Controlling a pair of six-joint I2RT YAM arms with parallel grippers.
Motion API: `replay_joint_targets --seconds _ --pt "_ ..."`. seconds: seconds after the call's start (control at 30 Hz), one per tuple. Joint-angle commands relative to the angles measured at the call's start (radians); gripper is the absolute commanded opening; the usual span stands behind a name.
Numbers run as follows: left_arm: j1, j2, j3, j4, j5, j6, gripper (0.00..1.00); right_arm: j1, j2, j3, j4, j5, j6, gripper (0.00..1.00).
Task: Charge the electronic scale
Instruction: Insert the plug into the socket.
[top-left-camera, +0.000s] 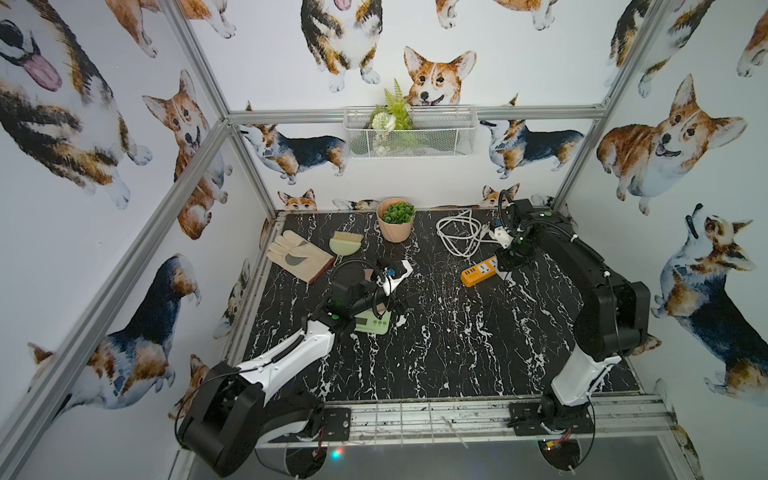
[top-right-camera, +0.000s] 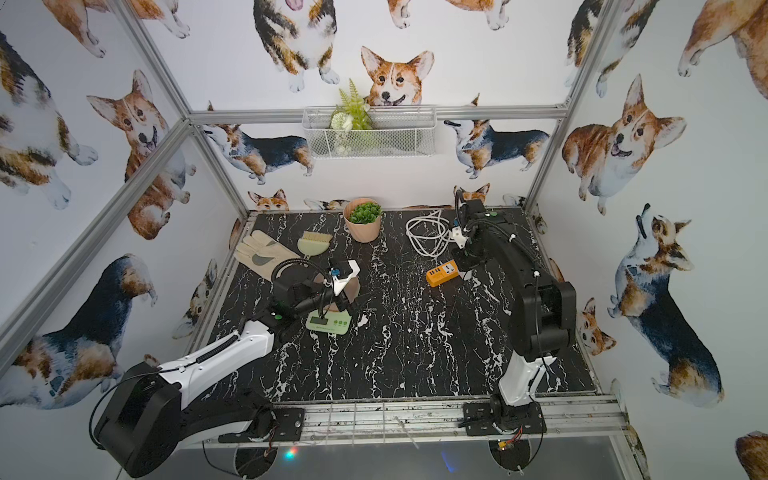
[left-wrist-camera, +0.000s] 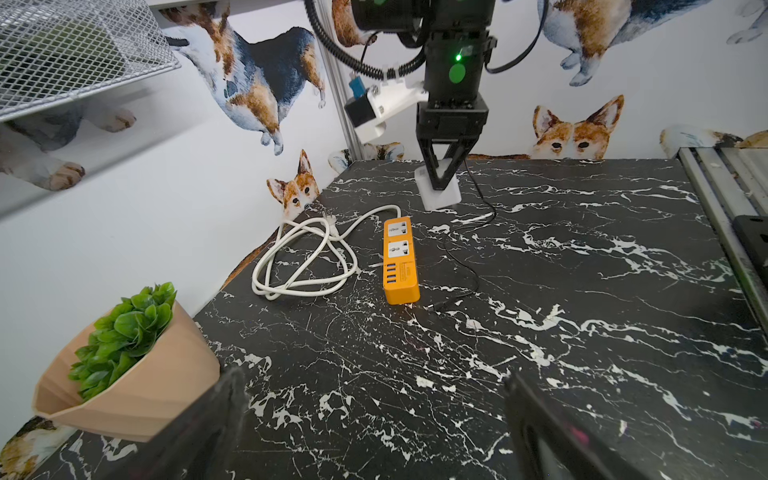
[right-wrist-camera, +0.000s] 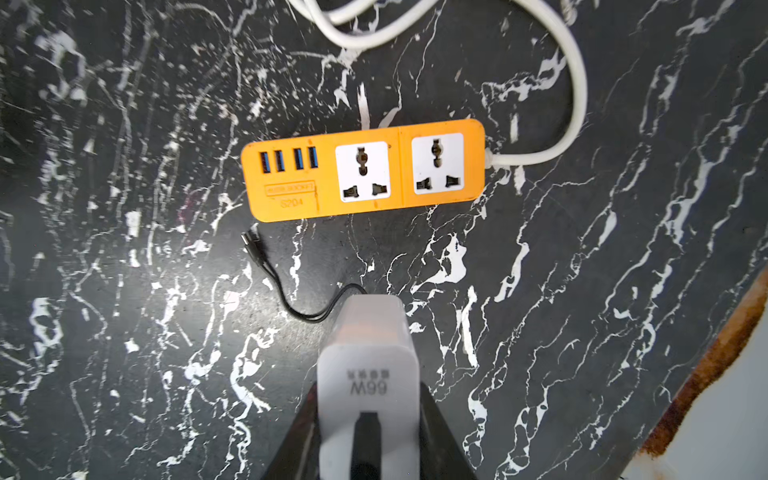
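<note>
Pinching a white charger (right-wrist-camera: 368, 357) in the right gripper (left-wrist-camera: 441, 179), jaws closing on its two flat sides, the "66W" face showing in the right wrist view. Holding that charger above the table (top-left-camera: 457, 353), just beside the orange strip (right-wrist-camera: 361, 170), along the long edge nearest the two sockets. Trailing a thin black cable (right-wrist-camera: 291, 301) from the charger down onto the marble, its free plug (right-wrist-camera: 251, 245) lying loose near the strip's USB end.

Spreading the left gripper (left-wrist-camera: 374, 430) wide, gripping nothing, only tabletop showing between its fingers (left-wrist-camera: 208, 424). Hovering with it over the table's left half, facing across toward the strip. Covering much of the scale (top-left-camera: 372, 326) with the left wrist. Finding the scale on the table's left half, about midway from front to back, well apart from the strip, grey display (top-right-camera: 319, 321) and green buttons (top-right-camera: 338, 322) showing in both top views, dish mostly hidden under the wrist.

Seeing the strip's white cord (top-left-camera: 459, 235) coiling loosely toward the back wall. Working well apart from the pot (top-left-camera: 395, 228), brush (top-left-camera: 345, 245) and glove (top-left-camera: 297, 255) at the table's back left.
</note>
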Motion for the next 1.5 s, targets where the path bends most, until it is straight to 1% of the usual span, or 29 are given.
replay_joint_targets --seconds 0.0,0.23,0.37,0.57,0.93,1.47 --pt "0.0 0.004 -0.004 0.018 0.027 -0.001 1.0 -0.001 0.063 0.051 0.002 0.028 -0.033 0.12" --pt "0.0 -0.002 -0.004 0.023 0.033 -0.012 1.0 -0.001 0.091 0.039 0.154 -0.094 -0.023 0.12" --pt "0.0 -0.009 -0.005 0.016 0.031 -0.012 1.0 -0.001 0.105 0.033 0.212 -0.135 -0.034 0.11" --pt "0.0 -0.021 -0.01 0.009 0.027 -0.012 1.0 -0.002 0.152 0.047 0.222 -0.15 -0.045 0.11" --pt "0.0 -0.022 -0.007 0.0 0.027 -0.012 1.0 -0.001 0.183 0.049 0.243 -0.158 -0.052 0.11" --pt "0.0 -0.022 -0.004 -0.005 0.03 -0.012 1.0 -0.004 0.204 0.035 0.264 -0.105 -0.069 0.11"
